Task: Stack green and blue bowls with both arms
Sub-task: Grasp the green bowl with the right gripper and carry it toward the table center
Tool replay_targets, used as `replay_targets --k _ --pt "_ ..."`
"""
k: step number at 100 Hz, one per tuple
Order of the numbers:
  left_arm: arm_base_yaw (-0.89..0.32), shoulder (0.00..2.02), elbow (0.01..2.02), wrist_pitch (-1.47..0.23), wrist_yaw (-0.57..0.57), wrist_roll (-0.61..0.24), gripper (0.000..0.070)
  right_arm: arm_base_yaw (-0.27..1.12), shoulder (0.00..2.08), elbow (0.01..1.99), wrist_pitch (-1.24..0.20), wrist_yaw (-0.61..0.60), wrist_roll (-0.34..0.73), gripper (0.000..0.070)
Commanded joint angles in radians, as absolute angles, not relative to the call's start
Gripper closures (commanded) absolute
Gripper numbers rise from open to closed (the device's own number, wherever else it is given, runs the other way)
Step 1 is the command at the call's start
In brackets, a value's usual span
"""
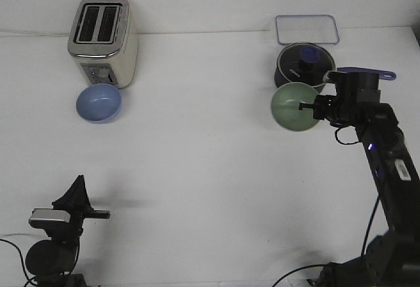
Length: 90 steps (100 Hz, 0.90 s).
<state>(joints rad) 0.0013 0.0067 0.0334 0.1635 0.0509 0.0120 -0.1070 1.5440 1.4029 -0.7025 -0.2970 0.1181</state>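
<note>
Across the table [210, 169], the right hand [308, 106] grips the green bowl's [294, 106] rim, the blue bowl [98, 102] far to its left, nearer the left hand [98, 215], which is closed on nothing.

Lighting, as I saw it: bright, even, diffuse from overhead. White table [210, 169] nearly washed out. Shadows: faint, soft, close under the toaster [103, 41]; a pale smear beside my left gripper [98, 215]. Mild glare on the toaster's chrome. Focus slightly soft overall.
</note>
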Motion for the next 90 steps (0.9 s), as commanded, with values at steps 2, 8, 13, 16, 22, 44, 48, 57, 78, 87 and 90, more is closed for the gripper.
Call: replay_targets --k 2,8,13,16,22,44,48,57,78,87,90 --pt "0.0 0.007 0.014 0.173 0.051 0.014 0.0685 -0.071 1.5 1.42 -0.738 -0.33 0.135 0.07" --pt "0.0 0.007 0.014 0.174 0.051 0.014 0.0685 -0.03 1.456 1.414 -0.772 -0.337 0.135 0.07" --pt "0.0 0.007 0.014 0.173 0.05 0.014 0.0685 0.018 1.415 1.395 -0.786 -0.344 0.135 0.07" --pt "0.0 0.007 0.014 0.174 0.051 0.014 0.0685 0.049 1.393 1.38 -0.788 -0.343 0.135 0.07" --pt "0.0 0.007 0.014 0.173 0.051 0.014 0.0685 0.115 1.349 1.34 -0.788 -0.342 0.144 0.07" --pt "0.0 0.007 0.014 0.174 0.051 0.014 0.0685 0.385 1.295 1.17 -0.728 -0.339 0.218 0.07" --pt "0.0 0.007 0.014 0.174 0.051 0.014 0.0685 0.426 1.296 1.14 -0.708 -0.335 0.23 0.07" --pt "0.0 0.007 0.014 0.175 0.051 0.013 0.0685 0.513 1.298 1.069 -0.636 -0.302 0.269 0.07" --pt "0.0 0.007 0.014 0.174 0.051 0.008 0.0685 0.616 1.327 0.951 -0.532 -0.253 0.325 0.07" --pt "0.0 0.007 0.014 0.174 0.051 0.007 0.0685 0.625 1.363 0.934 -0.516 -0.249 0.319 0.07" --pt "0.0 0.007 0.014 0.174 0.051 0.007 0.0685 0.625 1.378 0.934 -0.516 -0.241 0.315 0.07"
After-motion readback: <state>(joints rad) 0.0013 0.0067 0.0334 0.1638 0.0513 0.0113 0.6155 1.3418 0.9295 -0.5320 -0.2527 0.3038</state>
